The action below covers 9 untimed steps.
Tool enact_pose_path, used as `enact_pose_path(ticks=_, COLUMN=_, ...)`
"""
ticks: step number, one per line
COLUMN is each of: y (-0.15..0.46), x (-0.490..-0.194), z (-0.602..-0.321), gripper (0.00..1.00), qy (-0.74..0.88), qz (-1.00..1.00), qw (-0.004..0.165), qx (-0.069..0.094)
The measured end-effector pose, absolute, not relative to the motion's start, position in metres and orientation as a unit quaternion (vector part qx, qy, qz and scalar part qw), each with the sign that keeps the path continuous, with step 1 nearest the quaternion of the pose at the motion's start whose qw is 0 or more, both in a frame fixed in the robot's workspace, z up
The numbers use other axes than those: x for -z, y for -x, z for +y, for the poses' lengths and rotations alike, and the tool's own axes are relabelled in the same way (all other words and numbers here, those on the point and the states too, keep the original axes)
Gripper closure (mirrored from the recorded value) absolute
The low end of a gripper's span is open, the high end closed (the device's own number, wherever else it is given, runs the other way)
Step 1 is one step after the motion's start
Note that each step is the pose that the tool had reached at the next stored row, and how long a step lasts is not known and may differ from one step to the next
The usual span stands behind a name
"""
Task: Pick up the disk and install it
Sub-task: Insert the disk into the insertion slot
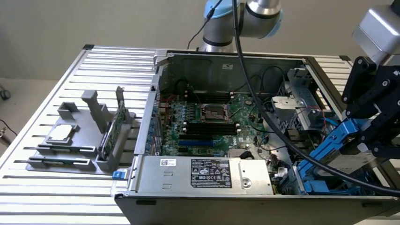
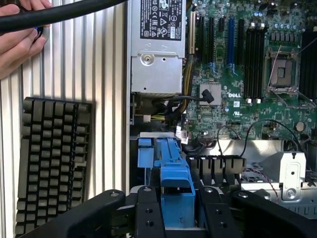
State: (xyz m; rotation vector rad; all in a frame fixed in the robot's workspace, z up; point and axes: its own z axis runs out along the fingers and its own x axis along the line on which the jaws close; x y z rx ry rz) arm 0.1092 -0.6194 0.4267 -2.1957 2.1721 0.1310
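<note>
table (image 1: 37,197): slatted metal top, everything sits on it
holder (image 1: 47,165): grey rack, far over on the exterior view's left
chip (image 1: 62,133): small silver square lying flat in the holder
card (image 1: 111,136): thin green one standing on edge in the holder, just beside the case
case (image 1: 250,208): open PC, side off, middle of the table
board (image 1: 244,110): lying flat inside the case
PSU (image 1: 206,173): silver box along the case's near edge
disk (image 1: 325,150): off the table, held tilted over the case's corner on the exterior view's right. Long axis slopes, low end down in the case, high end up toward the right. Blue rails run lengthwise; in the wrist view (image 2: 176,183) it points away toward the PSU
gripper (image 1: 361,140): pinching the disk, black fingers (image 2: 148,215) either side of it
hand (image 2: 17,42): someone's, over the slats, round a black cable (image 2: 59,15)
</note>
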Motion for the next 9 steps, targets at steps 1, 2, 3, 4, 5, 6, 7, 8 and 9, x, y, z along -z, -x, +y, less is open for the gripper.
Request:
enact_pose_path(ticks=1, y=-0.1092, x=-0.4267, z=-0.6195, gripper=0.67, qy=0.71, qz=0.702, qw=0.025, qx=-0.043)
enact_pose_path(ticks=2, y=-0.1092, x=-0.4267, z=-0.6197, gripper=0.67, qy=0.71, qz=0.702, qw=0.026, qx=-0.043)
enact_pose_path(ticks=3, y=-0.1092, x=-0.4267, z=-0.6198, gripper=0.67, qy=0.71, qz=0.702, qw=0.026, qx=-0.044)
enact_pose_path(ticks=4, y=-0.1092, x=-0.4268, z=-0.62, gripper=0.65, qy=0.71, qz=0.702, qw=0.027, qx=-0.044)
enact_pose_path(ticks=5, y=-0.1092, x=-0.4268, z=-0.6201, gripper=0.6, qy=0.71, qz=0.702, qw=0.027, qx=-0.044)
enact_pose_path(ticks=6, y=-0.1093, x=-0.4266, z=-0.6203, gripper=0.6, qy=0.71, qz=0.702, qw=0.028, qx=-0.045)
enact_pose_path(ticks=7, y=-0.1093, x=-0.4267, z=-0.6204, gripper=0.6, qy=0.71, qz=0.702, qw=0.028, qx=-0.045)
enact_pose_path(ticks=8, y=-0.1093, x=-0.4267, z=-0.6206, gripper=0.53, qy=0.71, qz=0.702, qw=0.028, qx=-0.046)
enact_pose_path(ticks=9, y=-0.1093, x=-0.4266, z=-0.6207, gripper=0.53, qy=0.71, qz=0.702, qw=0.029, qx=-0.046)
